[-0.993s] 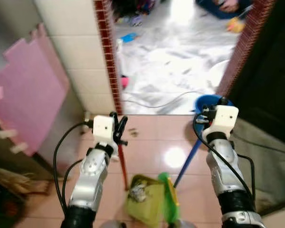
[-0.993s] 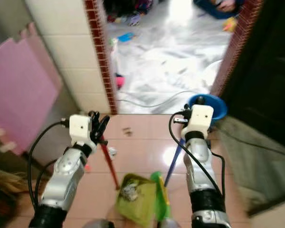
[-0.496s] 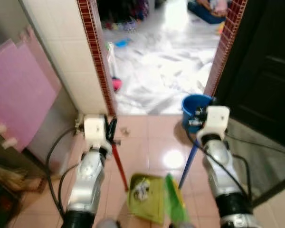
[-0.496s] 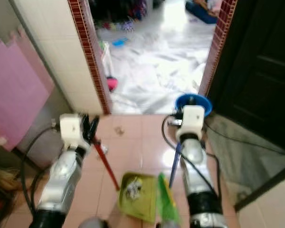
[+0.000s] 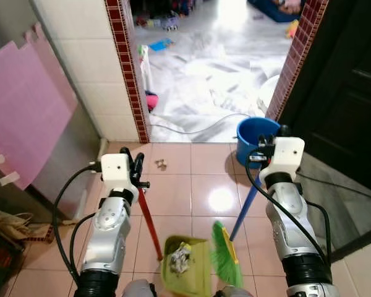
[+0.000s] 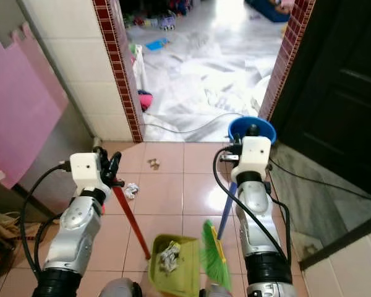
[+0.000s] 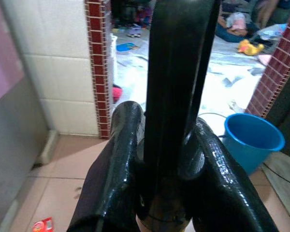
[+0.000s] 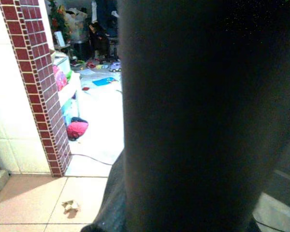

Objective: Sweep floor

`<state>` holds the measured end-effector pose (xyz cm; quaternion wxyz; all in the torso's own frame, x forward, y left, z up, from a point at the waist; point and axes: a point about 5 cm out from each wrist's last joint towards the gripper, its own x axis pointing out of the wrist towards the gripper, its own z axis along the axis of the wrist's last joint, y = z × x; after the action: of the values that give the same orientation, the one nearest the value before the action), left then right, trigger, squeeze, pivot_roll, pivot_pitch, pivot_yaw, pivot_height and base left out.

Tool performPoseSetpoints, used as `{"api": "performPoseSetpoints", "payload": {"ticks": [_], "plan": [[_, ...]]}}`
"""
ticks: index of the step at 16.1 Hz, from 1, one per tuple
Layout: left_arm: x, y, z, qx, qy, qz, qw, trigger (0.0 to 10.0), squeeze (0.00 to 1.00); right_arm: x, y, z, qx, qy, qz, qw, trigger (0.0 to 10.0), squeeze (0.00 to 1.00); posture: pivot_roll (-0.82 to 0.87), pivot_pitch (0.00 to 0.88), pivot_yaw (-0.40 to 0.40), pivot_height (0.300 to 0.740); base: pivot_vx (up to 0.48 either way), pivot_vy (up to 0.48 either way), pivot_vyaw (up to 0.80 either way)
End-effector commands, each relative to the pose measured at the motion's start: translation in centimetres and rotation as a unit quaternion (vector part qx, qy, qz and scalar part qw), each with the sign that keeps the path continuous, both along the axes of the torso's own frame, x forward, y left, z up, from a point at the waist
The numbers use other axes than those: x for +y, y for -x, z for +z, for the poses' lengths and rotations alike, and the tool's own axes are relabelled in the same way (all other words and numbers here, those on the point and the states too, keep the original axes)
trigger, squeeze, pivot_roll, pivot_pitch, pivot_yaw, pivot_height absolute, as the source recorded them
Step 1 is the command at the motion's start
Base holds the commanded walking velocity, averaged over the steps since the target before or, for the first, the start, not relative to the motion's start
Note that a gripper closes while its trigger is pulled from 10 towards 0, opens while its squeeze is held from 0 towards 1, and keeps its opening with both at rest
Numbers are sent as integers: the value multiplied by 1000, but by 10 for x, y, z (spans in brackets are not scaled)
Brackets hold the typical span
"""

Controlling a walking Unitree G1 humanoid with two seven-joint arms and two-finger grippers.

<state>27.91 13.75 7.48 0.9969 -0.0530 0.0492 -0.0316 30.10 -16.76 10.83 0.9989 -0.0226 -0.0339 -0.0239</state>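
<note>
Your left claw (image 5: 138, 166) is pinched around the top of a red handle (image 5: 149, 221), its two black fingers (image 7: 117, 159) pressed on either side of the dark shaft in the left wrist view. That handle slants down to a green dustpan (image 5: 187, 272) sitting on the pink floor tiles (image 5: 179, 192) between your arms, with crumpled scraps (image 5: 181, 257) in it. Your right claw (image 5: 264, 150) sits at the top of the blue broom handle (image 5: 244, 210); you cannot tell how its fingers stand, since a dark shape blocks the right wrist view. The handle runs down to the green broom head (image 5: 223, 255), just beside the dustpan's right edge. A small bit of litter (image 5: 161, 164) lies on the tiles ahead of the left claw, near the brick doorway post (image 5: 128, 68). A blue bucket (image 5: 256, 137) stands just behind the right claw, and a pink foam sheet (image 5: 25, 111) leans against the left wall.
</note>
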Motion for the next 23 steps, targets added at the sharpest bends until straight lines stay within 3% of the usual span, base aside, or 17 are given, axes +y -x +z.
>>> {"api": "performPoseSetpoints", "payload": {"ticks": [1, 5, 9, 12, 17, 21, 23], "plan": [[3, -6, 13, -27, 2, -5, 1000, 10000, 0, -4, -1, 11, -18, 9, 0, 1000, 10000, 0, -36, 0, 39, 740, 0, 0, -800], [11, 0, 3, -8, -1, -3, 1000, 10000, 0, -12, 3, 8, -10, 19, 1, 1000, 10000, 0, -35, 0, 35, 740, 0, 0, -800], [6, -6, 17, -33, 14, -13, 999, 10000, 0, -9, 3, 16, -28, 8, -9, 1000, 10000, 0, -48, 0, 58, 740, 0, 0, -502], [5, -14, 28, -43, 48, -7, 998, 10000, 0, -10, 3, 19, -34, 13, -9, 999, 10000, 0, -53, 0, 61, 740, 0, 0, 0], [2, -14, 24, -33, 60, -6, 998, 10000, 0, -5, -6, 32, -34, -73, -1, 997, 10000, 0, -58, 0, 60, 740, 0, 0, 0], [6, -16, 32, -51, 71, 3, 996, 10000, 0, -15, -4, 40, -65, 45, -21, 997, 10000, 0, -62, 0, 58, 740, 138, 165, -200], [8, -16, 34, -54, 77, 8, 996, 10000, 0, -14, -3, 38, -60, 42, -15, 997, 10000, 0, -66, 0, 57, 740, 279, 390, -647]]}}
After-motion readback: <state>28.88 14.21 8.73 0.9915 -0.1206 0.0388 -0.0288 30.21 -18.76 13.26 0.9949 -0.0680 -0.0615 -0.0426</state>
